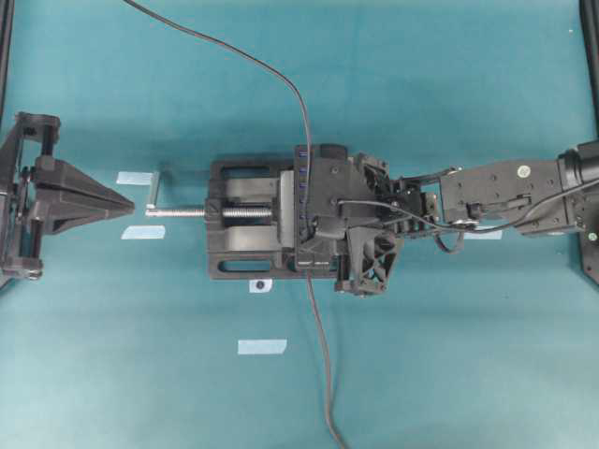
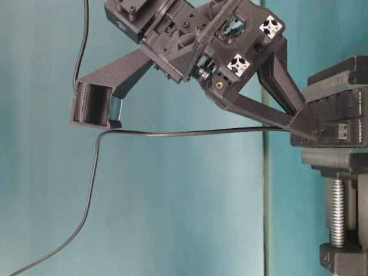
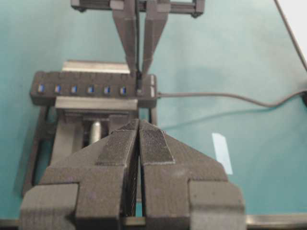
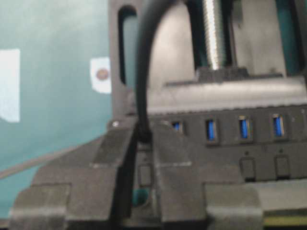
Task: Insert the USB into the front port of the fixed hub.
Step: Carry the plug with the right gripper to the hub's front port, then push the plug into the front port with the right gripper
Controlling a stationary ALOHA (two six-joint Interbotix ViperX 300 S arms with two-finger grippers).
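- Right gripper (image 4: 144, 158) clenched on the USB (image 4: 143, 86), tips down at the hub's (image 1: 302, 208) end port.
- USB plug pinched between the fingers, right at the hub's top face; seating hidden, cannot tell.
- Hub clamped in the vise (image 1: 245, 220), mid-table.
- Left gripper (image 3: 139, 143) closed with nothing in it, well apart, facing the vise screw (image 1: 178, 212).
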